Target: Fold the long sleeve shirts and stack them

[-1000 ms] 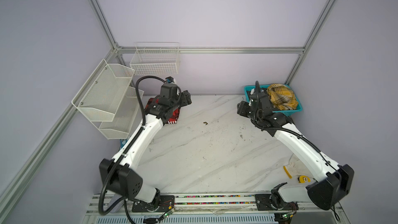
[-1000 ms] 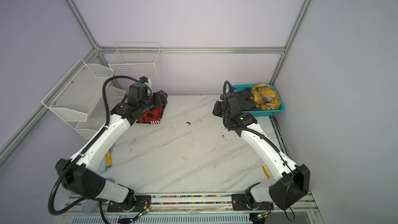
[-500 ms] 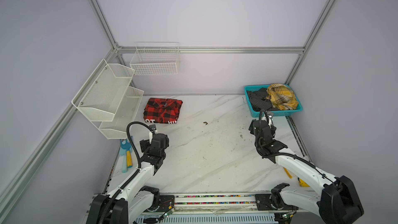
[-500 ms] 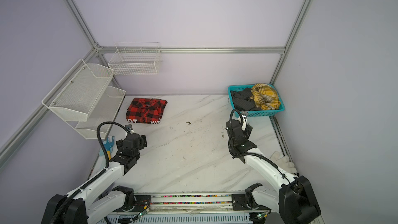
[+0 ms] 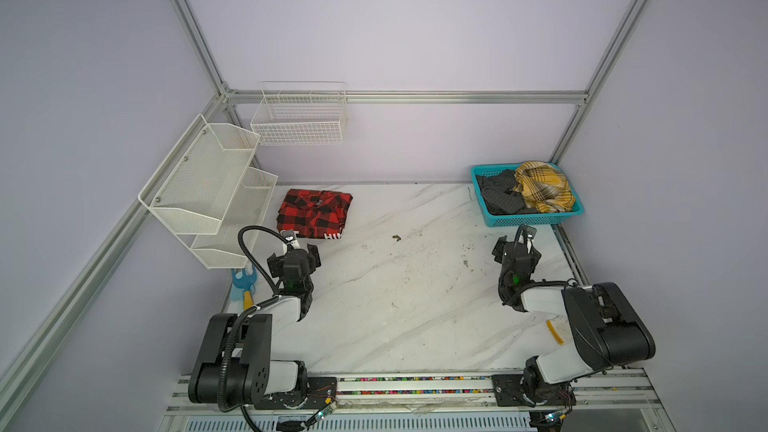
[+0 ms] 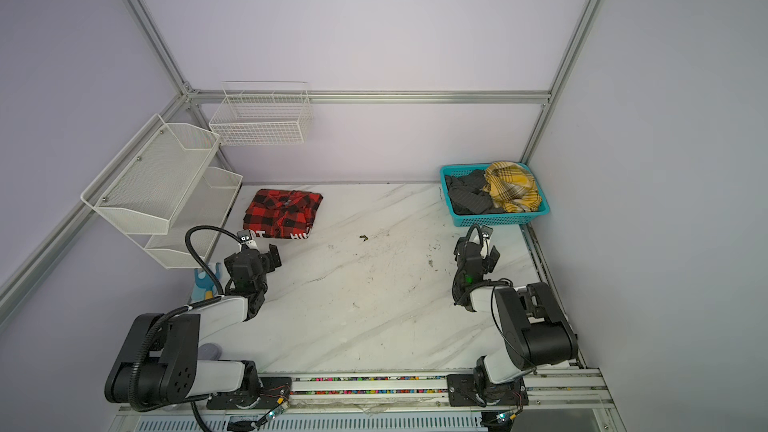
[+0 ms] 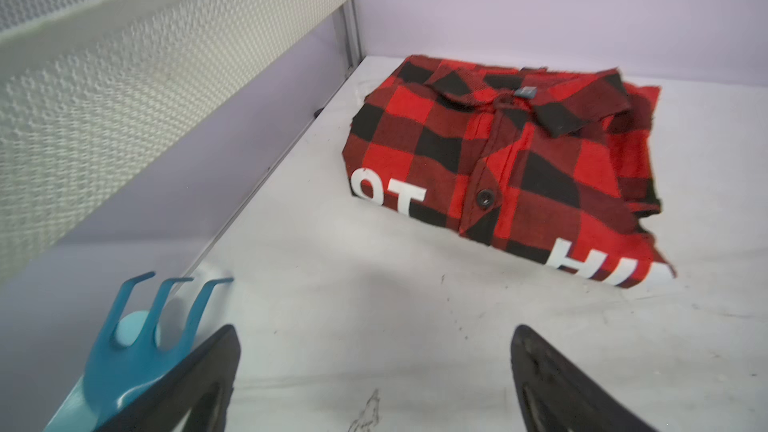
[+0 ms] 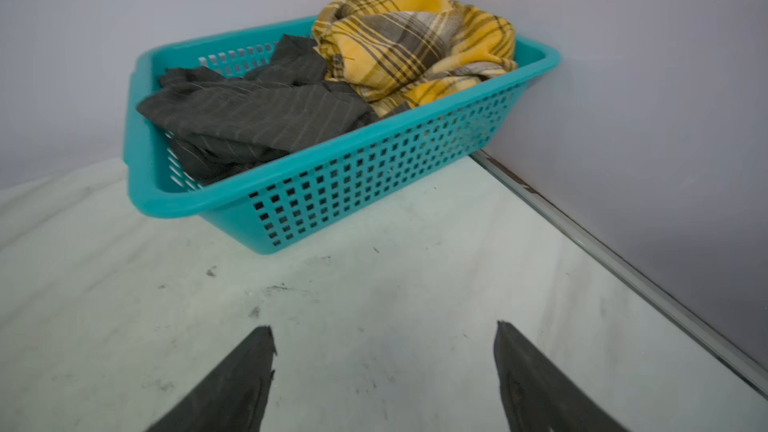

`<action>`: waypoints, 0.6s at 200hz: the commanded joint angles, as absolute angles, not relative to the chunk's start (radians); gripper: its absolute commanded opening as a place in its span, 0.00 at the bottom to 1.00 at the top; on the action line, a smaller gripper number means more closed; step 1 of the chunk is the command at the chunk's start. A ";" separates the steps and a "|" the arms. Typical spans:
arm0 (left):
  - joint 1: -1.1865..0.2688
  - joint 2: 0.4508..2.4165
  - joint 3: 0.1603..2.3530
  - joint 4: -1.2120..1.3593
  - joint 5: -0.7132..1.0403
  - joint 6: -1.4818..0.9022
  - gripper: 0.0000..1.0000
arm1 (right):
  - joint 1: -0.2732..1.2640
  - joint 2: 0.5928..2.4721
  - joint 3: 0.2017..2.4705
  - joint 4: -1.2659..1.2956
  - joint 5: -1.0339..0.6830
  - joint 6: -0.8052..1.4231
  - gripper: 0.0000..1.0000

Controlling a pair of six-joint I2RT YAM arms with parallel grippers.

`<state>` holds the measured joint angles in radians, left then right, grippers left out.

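Observation:
A red-and-black check shirt (image 5: 314, 214) (image 6: 284, 214) (image 7: 498, 168) lies folded flat at the table's far left, its white letters along the near edge. A crumpled mustard plaid shirt (image 5: 542, 184) (image 6: 513, 187) (image 8: 415, 39) and a dark grey shirt (image 5: 498, 197) (image 6: 467, 195) (image 8: 257, 114) fill the teal basket (image 5: 532, 220) (image 6: 498, 220) (image 8: 374, 176) in the far right corner. My left gripper (image 5: 301, 249) (image 6: 262, 249) (image 7: 374, 334) hovers open just in front of the red shirt, holding nothing. The right gripper (image 5: 515, 247) (image 6: 476, 247) (image 8: 384, 328) is open and empty, short of the basket.
White mesh shelves (image 5: 208, 184) hang over the left edge and a wire basket (image 5: 299, 118) is on the back wall. A blue hand rake (image 5: 243, 280) (image 7: 158, 317) lies beside the left arm. A yellow piece (image 5: 555, 332) sits near the right arm. A speck of debris (image 5: 395, 237) is mid-table.
Both arms have pulled back from the far side towards the front. The left gripper came off the red shirt, the right away from the basket, and both jaws opened wider.

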<state>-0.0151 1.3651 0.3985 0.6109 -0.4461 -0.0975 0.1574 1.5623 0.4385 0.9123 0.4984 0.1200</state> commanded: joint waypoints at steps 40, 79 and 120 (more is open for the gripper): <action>-0.003 1.574 0.371 0.959 -0.332 -0.059 1.00 | 0.090 1.793 0.468 1.345 0.166 -0.042 0.96; -0.008 1.576 0.365 0.979 -0.331 -0.052 1.00 | 0.091 1.783 0.468 1.329 0.169 -0.043 0.97; -0.009 1.568 0.367 0.966 -0.320 -0.043 1.00 | 0.091 1.779 0.464 1.332 0.183 -0.043 0.97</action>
<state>-0.0109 1.5826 0.3279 0.8978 -0.3340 -0.0757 0.0963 1.7988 0.4671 1.2686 0.1925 -0.0143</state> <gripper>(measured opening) 0.997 0.974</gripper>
